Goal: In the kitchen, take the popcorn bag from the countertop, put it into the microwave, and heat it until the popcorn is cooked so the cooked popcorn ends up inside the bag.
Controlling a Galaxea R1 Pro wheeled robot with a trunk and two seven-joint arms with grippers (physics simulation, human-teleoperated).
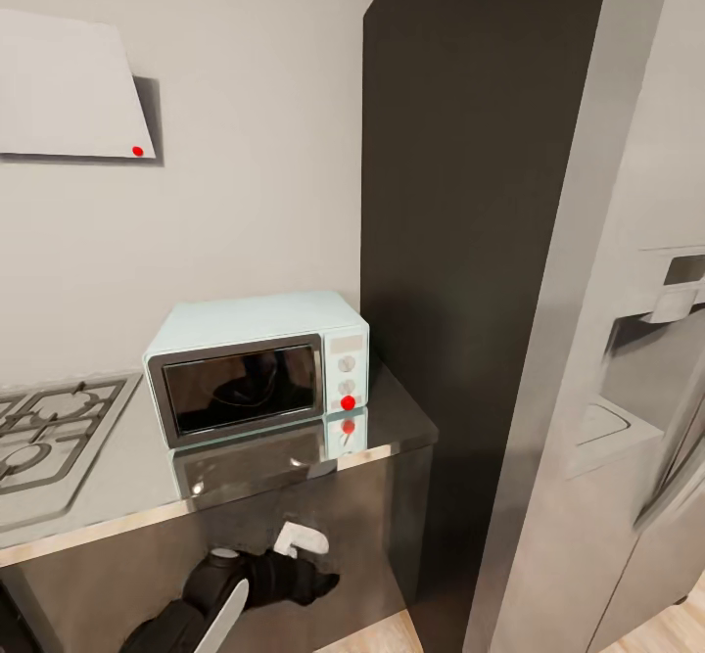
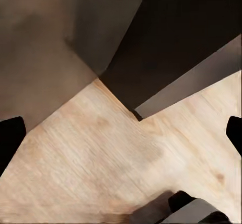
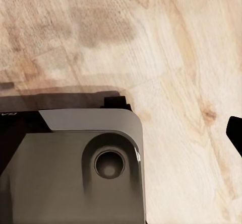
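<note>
The pale mint-blue microwave (image 1: 257, 364) stands on the glossy grey countertop (image 1: 127, 482) against the wall. Its dark glass door is shut, and a red dot shows low on its right panel. The popcorn bag is out of view. Part of my left arm (image 1: 245, 584) hangs low in front of the dark cabinet, below the counter edge. In the left wrist view, my left gripper (image 2: 121, 136) is open over the wooden floor, with nothing between its fingertips. In the right wrist view, my right gripper (image 3: 121, 133) points down at the floor and my own grey base (image 3: 70, 163). One fingertip (image 3: 235, 133) shows at the picture's edge.
A grey gas hob (image 1: 49, 433) with grates lies left of the microwave. A tall dark panel (image 1: 460, 193) rises right of the counter, with a steel fridge (image 1: 627, 389) beyond it. A white hood (image 1: 69, 85) hangs on the wall. Light wood floor (image 2: 116, 158) lies underneath.
</note>
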